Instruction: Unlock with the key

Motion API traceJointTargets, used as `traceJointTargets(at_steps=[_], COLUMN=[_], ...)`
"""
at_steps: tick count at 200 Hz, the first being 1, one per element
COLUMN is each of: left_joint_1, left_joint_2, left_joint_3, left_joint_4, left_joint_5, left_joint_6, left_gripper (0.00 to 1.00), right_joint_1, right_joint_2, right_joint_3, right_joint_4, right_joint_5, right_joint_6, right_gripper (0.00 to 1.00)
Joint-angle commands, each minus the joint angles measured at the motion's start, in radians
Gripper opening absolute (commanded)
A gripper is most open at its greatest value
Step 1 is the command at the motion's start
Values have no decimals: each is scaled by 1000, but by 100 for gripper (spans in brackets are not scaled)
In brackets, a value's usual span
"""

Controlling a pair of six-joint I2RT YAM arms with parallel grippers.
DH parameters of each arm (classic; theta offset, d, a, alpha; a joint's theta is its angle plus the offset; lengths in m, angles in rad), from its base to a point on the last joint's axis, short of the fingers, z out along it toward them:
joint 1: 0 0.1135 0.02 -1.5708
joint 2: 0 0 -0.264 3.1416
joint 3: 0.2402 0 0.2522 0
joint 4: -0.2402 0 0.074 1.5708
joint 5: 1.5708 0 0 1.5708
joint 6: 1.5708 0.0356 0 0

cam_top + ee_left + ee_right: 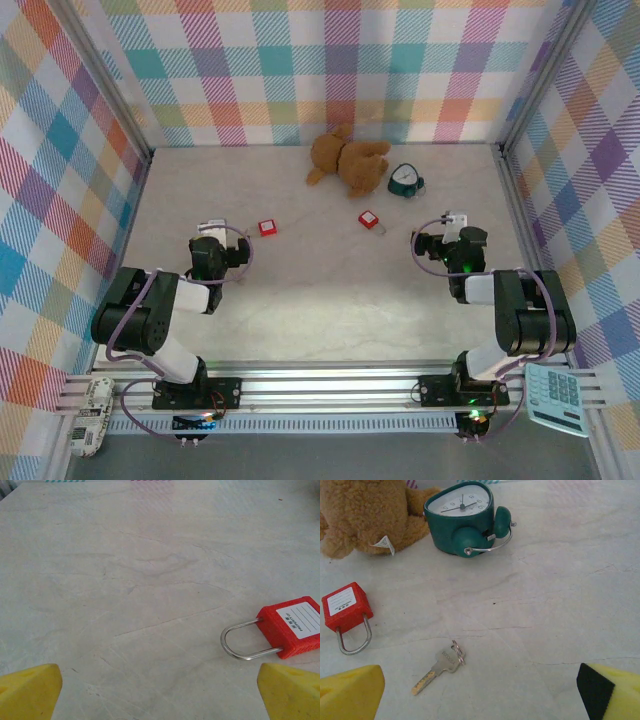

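Key (440,666) is seen just right of red padlock (345,607), ahead of the wide-apart right gripper (480,694), axis diagonal, bow farther. Right arm is judged nearer. Left gripper (160,692) is likewise apart.

The top camera looks down from above and behind the arms over the whole worktop (300,290). The wrist cameras sit low and close, facing far (sharing the left padlock (292,625) and right padlock (345,605) with it).

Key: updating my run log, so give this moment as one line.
key loose on table, beside padlock | left pincer open, empty | right pincer open, empty
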Motion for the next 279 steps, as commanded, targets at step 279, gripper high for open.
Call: traceJointTargets(at_steps=[279], left_joint_1=[-40], left_joint_2=[-637], left_joint_3=[509], left_joint_4=[-1104], left_joint_5=[-180], left_joint_6=[-432], left_gripper=[100], right_joint_1=[200], right_joint_2=[-258], right_joint_3=[712], right_joint_4=[-1112], right_joint_5=[198], right_joint_6=[188], right_gripper=[99])
